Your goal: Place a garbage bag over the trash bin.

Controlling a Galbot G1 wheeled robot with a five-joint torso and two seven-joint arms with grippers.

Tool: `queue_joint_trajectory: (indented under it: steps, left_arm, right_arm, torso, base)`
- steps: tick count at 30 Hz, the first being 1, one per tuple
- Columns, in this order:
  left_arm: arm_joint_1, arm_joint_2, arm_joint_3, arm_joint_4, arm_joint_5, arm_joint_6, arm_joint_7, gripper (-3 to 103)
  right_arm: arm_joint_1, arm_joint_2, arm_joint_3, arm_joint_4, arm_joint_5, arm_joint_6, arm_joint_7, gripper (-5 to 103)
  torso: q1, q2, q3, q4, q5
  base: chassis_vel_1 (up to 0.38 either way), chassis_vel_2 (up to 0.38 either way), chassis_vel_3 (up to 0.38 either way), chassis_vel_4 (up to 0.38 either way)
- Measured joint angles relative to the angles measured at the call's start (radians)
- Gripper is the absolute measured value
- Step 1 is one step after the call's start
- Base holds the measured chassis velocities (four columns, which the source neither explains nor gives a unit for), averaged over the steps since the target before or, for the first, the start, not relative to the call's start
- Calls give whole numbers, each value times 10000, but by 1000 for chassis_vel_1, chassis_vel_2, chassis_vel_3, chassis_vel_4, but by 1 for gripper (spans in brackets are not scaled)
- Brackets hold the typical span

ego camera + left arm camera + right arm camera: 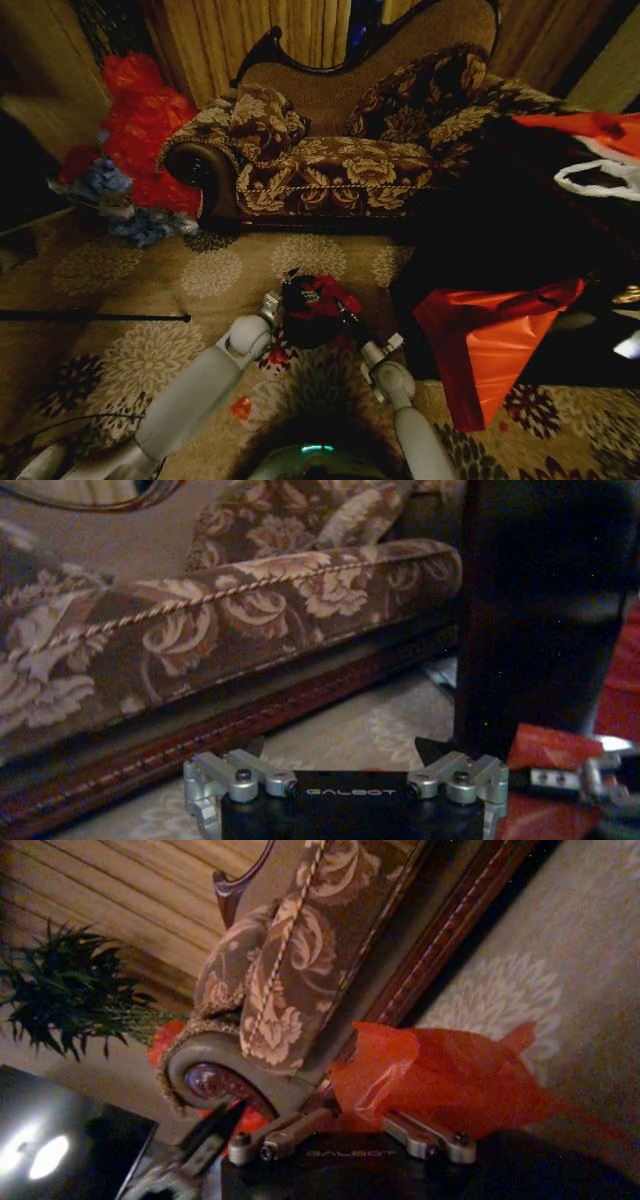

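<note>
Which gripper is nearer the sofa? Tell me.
Left, slightly. The left gripper sits at the bin's sofa-side rim, closer to the sofa. The right gripper is at the bag on the bin's other side, a little farther back.

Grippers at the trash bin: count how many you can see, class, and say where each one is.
2. The left gripper is at the trash bin's left rim; the right gripper is at its right rim, against the garbage bag.
</note>
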Motion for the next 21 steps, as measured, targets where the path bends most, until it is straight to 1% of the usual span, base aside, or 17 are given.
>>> queue_joint_trajectory:
  steps: [2, 3, 4, 5, 6, 7, 9, 10, 11, 14, 15, 16, 17, 18, 19, 20, 21]
  left_arm:
    - [-145, 536, 34, -507, 11, 801, 9, 100]
    - [-145, 536, 34, -507, 11, 801, 9, 100]
    - [-224, 828, 37, -786, 35, 1349, 34, 100]
    - [-356, 1210, 50, -1117, 64, 2060, 134, 100]
    - [-527, 1509, 97, -1321, 113, 2545, 219, 100]
    - [-527, 1509, 97, -1321, 113, 2545, 219, 100]
    - [-1101, 2030, 310, -1415, 149, 3173, 619, 100]
    - [-1265, 2093, 378, -1346, 156, 3230, 775, 100]
    - [-1265, 2093, 378, -1346, 156, 3230, 775, 100]
    - [-2400, 2142, 1164, -777, 153, 3485, 1890, 100]
    - [-2400, 2142, 1164, -777, 153, 3485, 1890, 100]
    - [-2678, 2086, 1464, -687, 149, 3565, 2256, 100]
    - [-3092, 1998, 1948, -645, 156, 3753, 2792, 100]
    - [-3092, 1998, 1948, -645, 156, 3753, 2792, 100]
    - [-3218, 1972, 2085, -648, 157, 3815, 2982, 100]
    - [-3660, 1909, 2549, -653, 196, 3991, 3570, 100]
    - [-3660, 1909, 2549, -653, 196, 3991, 3570, 100]
  right_arm:
    - [69, -126, -12, -58, 0, 14, -9, 0]
    - [69, -126, -12, -58, 0, 14, -9, 0]
    - [98, -188, -27, -96, 0, 16, -34, 0]
    - [130, -268, -50, -165, 2, 18, -95, 0]
    - [147, -318, -65, -223, -2, 19, -140, 0]
    - [147, -318, -65, -223, -2, 19, -140, 0]
    - [144, -414, -109, -310, -20, 40, -234, 0]
    - [133, -436, -118, -314, -23, 44, -254, 0]
    - [133, -436, -118, -314, -23, 44, -254, 0]
    - [32, -466, -104, -268, -12, 56, -310, 0]
    - [32, -466, -104, -268, -12, 56, -310, 0]
    - [3, -466, -85, -240, -2, 59, -320, 0]
    - [-52, -467, -63, -198, 8, 64, -330, 0]
    - [-52, -467, -63, -198, 8, 64, -330, 0]
    - [-74, -469, -56, -187, 10, 66, -331, 0]
    - [-157, -492, -32, -134, 17, 74, -347, 0]
    - [-157, -492, -32, -134, 17, 74, -347, 0]
  torso:
    - [0, 0, 0, 2, -3]
    - [0, 0, 0, 2, -3]
    - [0, 0, 0, 1, -2]
    - [0, 0, 0, 3, 0]
    - [0, 0, 0, 3, 0]
    - [0, 0, 0, 3, 0]
    - [0, 0, 0, 4, 0]
    - [0, 0, 0, 4, 0]
    - [0, 0, 0, 4, 0]
    - [1, 0, 1, 1, -2]
    - [1, 0, 1, 1, -2]
    - [1, 0, 0, -2, -2]
    - [0, 0, 0, -1, -1]
    - [0, 0, 0, -1, -1]
    - [0, 0, 0, -1, -1]
    - [0, 0, 0, -2, 1]
    - [0, 0, 0, -2, 1]
  base:
    - [0, 0, 0, 0]
    - [0, 0, 0, 0]
    - [0, 0, 0, 0]
    - [0, 0, 0, 0]
    - [0, 0, 0, 0]
    - [0, 0, 0, 0]
    - [0, 0, 0, 0]
    - [0, 0, 0, 0]
    - [0, 0, 0, 0]
    - [0, 0, 0, 0]
    - [0, 0, 0, 0]
    - [0, 0, 0, 0]
    - [0, 0, 0, 0]
    - [0, 0, 0, 0]
    - [0, 0, 0, 0]
    - [0, 0, 0, 0]
    - [0, 0, 0, 0]
